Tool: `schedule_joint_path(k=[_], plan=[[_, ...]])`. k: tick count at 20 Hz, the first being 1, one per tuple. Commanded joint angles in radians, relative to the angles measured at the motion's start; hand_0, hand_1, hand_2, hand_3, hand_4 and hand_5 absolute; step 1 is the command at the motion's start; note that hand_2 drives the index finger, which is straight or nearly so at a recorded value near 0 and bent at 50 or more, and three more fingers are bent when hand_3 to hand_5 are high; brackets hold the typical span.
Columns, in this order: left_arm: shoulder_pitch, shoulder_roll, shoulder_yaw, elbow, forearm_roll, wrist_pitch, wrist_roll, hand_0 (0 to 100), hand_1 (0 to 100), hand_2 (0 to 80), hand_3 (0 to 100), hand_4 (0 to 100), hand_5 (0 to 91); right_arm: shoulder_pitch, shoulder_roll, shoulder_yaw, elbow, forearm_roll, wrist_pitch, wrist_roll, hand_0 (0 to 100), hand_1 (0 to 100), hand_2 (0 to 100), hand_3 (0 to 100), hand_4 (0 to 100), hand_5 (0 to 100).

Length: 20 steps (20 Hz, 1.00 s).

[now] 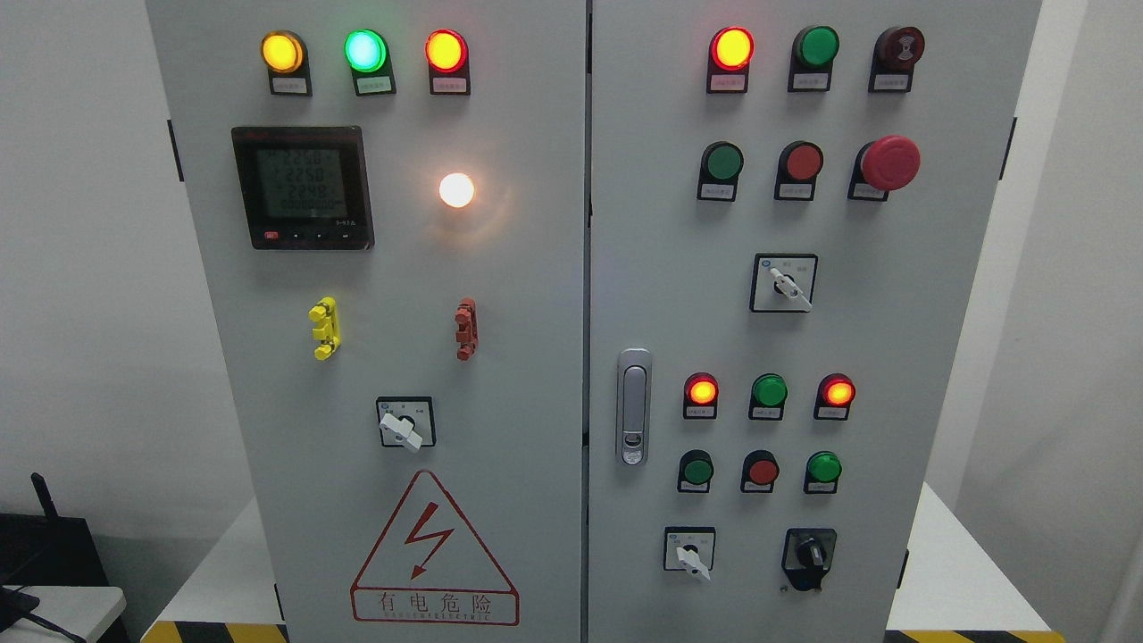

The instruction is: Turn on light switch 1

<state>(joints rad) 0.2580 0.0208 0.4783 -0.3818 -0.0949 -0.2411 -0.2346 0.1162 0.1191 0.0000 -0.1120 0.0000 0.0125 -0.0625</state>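
A grey two-door electrical cabinet (536,313) fills the head view. The left door carries a white rotary switch (404,427) with its lever pointing down-right. Further rotary switches sit on the right door: one at mid height (786,286), one low (689,552), plus a black knob (810,554). Which of them is switch 1 cannot be told; the labels are too small to read. A white lamp (456,189) glows on the left door. Neither of my hands shows in the picture.
Lit yellow, green and red lamps (364,51) line the top. A digital meter (302,187), a red mushroom stop button (888,162), several push buttons and a door latch (633,406) stand on the panels. A shock warning triangle (433,554) is low left. Dark equipment (36,554) sits bottom left.
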Motion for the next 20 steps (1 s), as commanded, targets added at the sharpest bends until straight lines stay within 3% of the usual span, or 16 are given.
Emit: schedule_joint_path(k=[1, 20], plan=[[-0.068, 0.012, -0.313, 0.225, 0.000, 0.055, 0.052, 29, 0, 0.0, 0, 0, 4.1, -0.001, -0.001, 0.017, 0.000, -0.025, 0.001, 0.000, 12, 39, 0, 0, 0, 0], [-0.094, -0.001, -0.310, 0.264, 0.006, 0.069, 0.060, 31, 0, 0.0, 0, 0, 3.0, -0.001, -0.001, 0.017, 0.000, -0.025, 0.000, 0.000, 12, 39, 0, 0, 0, 0]])
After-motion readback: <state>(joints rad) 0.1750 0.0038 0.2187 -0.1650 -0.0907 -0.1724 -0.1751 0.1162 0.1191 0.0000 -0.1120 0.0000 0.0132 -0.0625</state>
